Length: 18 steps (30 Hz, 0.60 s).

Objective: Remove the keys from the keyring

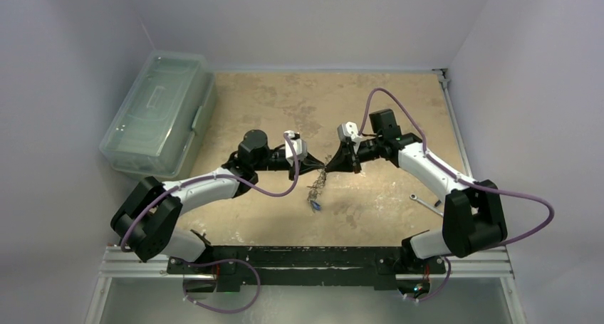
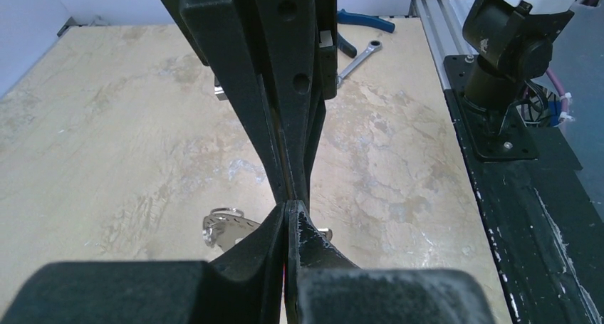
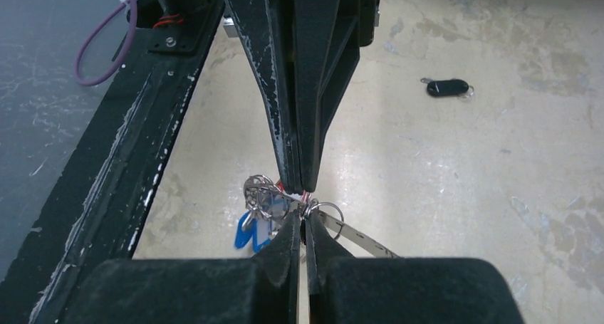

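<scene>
The left gripper (image 2: 288, 211) and the right gripper (image 3: 303, 221) meet tip to tip above the table (image 1: 285, 103). Each has its fingers pressed together with no gap showing. The keys (image 3: 262, 199) sit right at that meeting point, bunched just to the left of the right gripper's tips in its wrist view and just under the left gripper's tips, which come in from above.

From the top camera the bunch trails away from the joined tips as a narrow strand. Its long axis runs from the fingertips toward the arm bases, leaning slightly to the left gripper's side. A blue key head (image 3: 253, 236) marks the far end, pointing away from the tips. One flat silvery blade (image 3: 356, 236) sticks out the other way, slanting off to the right of the right gripper's tips.

What each pair of fingers actually pinches is hidden in the tangle, but the keyring itself can be seen at the fingertips.

A black fob (image 3: 447, 87) lies on the table well beyond the right gripper. A spanner (image 2: 360, 57) and blue-handled pliers (image 2: 365, 19) lie well beyond the left gripper.
</scene>
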Tool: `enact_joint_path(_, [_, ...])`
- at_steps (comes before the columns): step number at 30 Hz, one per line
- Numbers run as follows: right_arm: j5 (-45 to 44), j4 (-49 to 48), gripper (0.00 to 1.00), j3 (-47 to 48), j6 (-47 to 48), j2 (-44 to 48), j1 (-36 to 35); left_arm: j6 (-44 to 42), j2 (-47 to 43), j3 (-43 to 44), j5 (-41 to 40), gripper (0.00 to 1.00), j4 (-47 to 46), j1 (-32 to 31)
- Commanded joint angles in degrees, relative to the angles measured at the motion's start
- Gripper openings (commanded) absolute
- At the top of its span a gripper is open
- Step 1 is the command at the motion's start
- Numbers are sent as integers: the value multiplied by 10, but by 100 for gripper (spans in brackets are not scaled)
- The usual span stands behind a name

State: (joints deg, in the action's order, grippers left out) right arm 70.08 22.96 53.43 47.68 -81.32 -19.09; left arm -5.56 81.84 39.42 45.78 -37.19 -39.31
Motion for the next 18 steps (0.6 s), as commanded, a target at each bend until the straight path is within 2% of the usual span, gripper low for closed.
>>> enact_joint_path(1, [8,-6,0,7,-6,4,-2,-5,-21,6,14,0,-6,12])
enact_joint_path(4, [6,2,0,14,-19,5,-2,-32,-21,17,27,0,35,26])
enact_joint_path(5, [3,2,0,14,-23,6,-2,-49,-22,27,31,8,66,30])
enact_joint_path(7, [-2,-2,0,14,-36,6,-2,-137,-26,54,58,26,150,36])
enact_joint_path(9, [-4,-1,0,11,-36,9,-2,-228,-31,78,72,36,243,37])
enact_joint_path(11, [-5,1,0,11,-36,10,-2,-316,-31,101,86,41,331,37])
enact_joint_path(14, [-4,0,0,12,-38,10,-3,-329,-20,126,92,46,370,37])
enact_joint_path(18, [-5,-4,0,12,-45,11,-4,-302,-9,134,87,44,371,28])
